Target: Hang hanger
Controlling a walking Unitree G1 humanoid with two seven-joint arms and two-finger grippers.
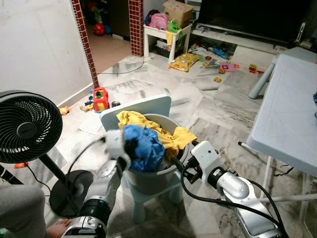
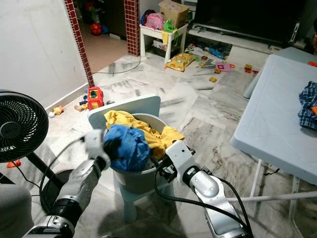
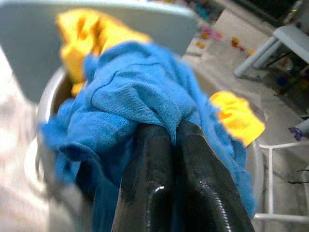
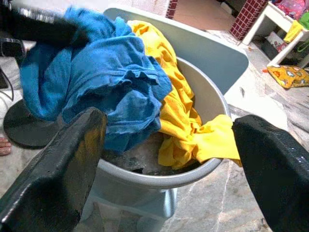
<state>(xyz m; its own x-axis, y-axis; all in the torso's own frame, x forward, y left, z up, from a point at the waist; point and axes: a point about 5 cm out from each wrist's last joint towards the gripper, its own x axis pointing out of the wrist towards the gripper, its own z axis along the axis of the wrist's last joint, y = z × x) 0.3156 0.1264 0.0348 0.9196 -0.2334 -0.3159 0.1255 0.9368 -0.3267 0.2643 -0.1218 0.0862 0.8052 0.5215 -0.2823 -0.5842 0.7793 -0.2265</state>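
Note:
A grey bucket [image 1: 148,179] stands on a small pale chair [image 1: 140,105] and holds a blue cloth [image 1: 146,148] and a yellow cloth [image 1: 166,135]. My left gripper [image 1: 131,145] is shut on the blue cloth and holds a bunch of it above the bucket's near rim; in the left wrist view the fingers [image 3: 159,159] pinch its fabric [image 3: 130,101]. My right gripper [image 1: 176,163] is open just outside the bucket's right rim, its fingers [image 4: 67,159] spread wide with nothing between them, facing the yellow cloth [image 4: 178,121].
A black standing fan [image 1: 26,127] is close on the left, its base by a person's bare foot [image 1: 58,228]. A white folding table [image 1: 290,104] with a plaid cloth [image 2: 308,106] stands on the right. Toys [image 1: 100,99] litter the floor beyond.

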